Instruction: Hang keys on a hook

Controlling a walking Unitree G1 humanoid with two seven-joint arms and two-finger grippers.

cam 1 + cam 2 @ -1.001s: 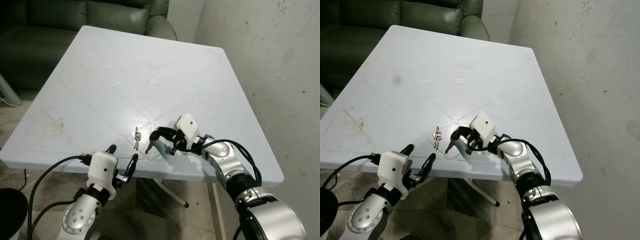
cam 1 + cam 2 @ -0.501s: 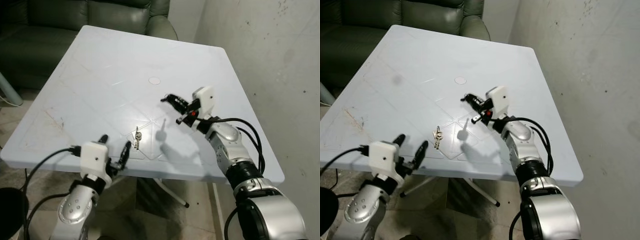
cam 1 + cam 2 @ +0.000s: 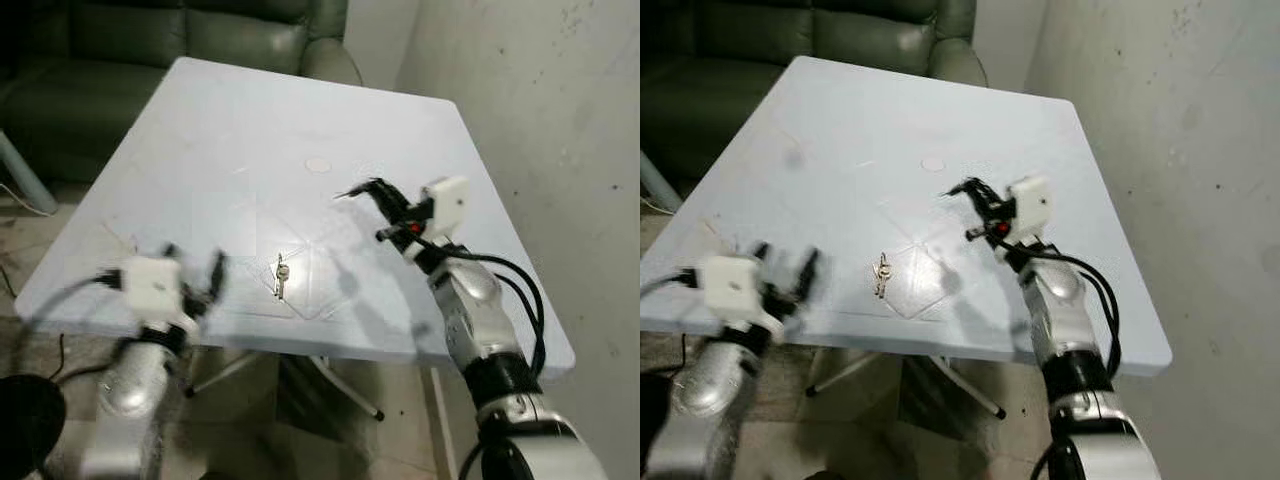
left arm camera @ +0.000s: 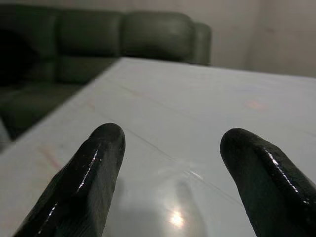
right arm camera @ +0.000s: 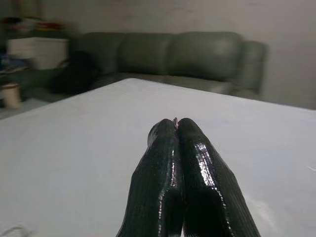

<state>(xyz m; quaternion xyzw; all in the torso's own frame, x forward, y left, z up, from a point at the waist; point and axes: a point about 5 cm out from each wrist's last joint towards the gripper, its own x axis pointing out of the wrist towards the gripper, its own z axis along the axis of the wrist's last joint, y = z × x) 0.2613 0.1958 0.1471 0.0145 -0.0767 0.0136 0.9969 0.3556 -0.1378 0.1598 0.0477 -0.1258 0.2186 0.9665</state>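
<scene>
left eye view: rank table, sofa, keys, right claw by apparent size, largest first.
1. table
2. sofa, cut off by the frame and partly behind the table, so its true size is unsure
3. right claw, shut and raised above the table
4. keys, lying on the table

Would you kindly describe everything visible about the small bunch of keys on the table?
The small bunch of silvery metal keys lies flat on the pale plastic table, near its front edge, the blades pointing toward that edge and the ring end away from it. Finer detail is too small to tell. Nothing touches it but the tabletop: the right tool hangs above the table beyond it, fingers pressed together, and the blurred left tool sits at the front edge with fingers apart.
</scene>
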